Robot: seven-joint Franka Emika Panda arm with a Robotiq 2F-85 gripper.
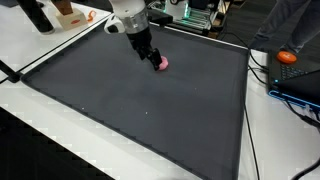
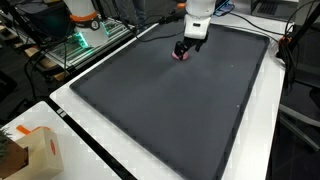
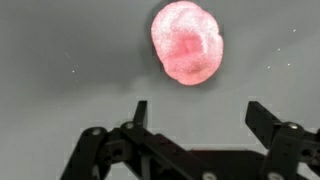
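While wide-jawed, hand [image 3: 197, 108] near lumpy pink blob [image 3: 187, 42] on matte mat [image 3: 60, 50]

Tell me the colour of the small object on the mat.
Pink object, clearest in wrist view.

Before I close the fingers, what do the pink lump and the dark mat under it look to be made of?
The pink lump looks like soft foam or rubber: matte, rounded folds, slightly translucent glow. The dark mat is probably fabric or a foam sheet: flat grey, no glare, tiny pale specks.
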